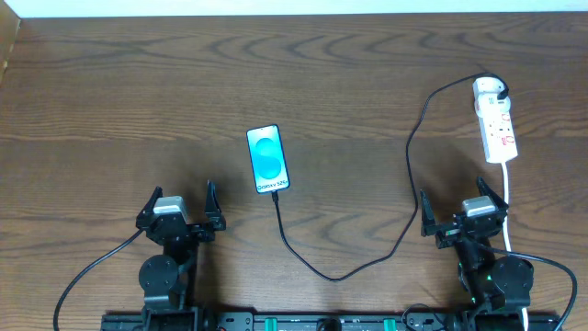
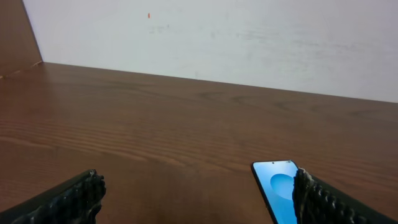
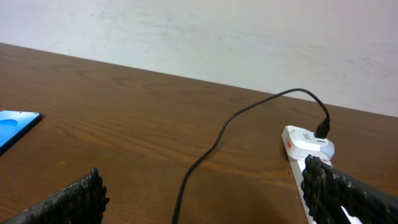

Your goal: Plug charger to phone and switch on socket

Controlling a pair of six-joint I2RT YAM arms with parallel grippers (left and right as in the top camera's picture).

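Overhead: the phone (image 1: pixel 268 160) lies at mid-frame with small black "Galaxy S25" at its lower end, up and right of the left gripper (image 1: pixel 181 204), whose fingers are spread and empty. The charger (image 1: pixel 409 145) meets the phone's lower edge, loops low, then climbs to its black plug on the socket (image 1: pixel 496 124) at upper right. Below the socket, the right gripper (image 1: pixel 461 210) is likewise spread and empty.

Left wrist: the phone is at lower right, beside the right-hand finger, its writing hidden.

Right wrist: the socket's red marks are unreadable. It sits behind the right-hand finger, and the cable runs between the fingers.

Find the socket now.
Far right of the overhead view: the socket lies beyond the right gripper, the charger plugged into its far end.
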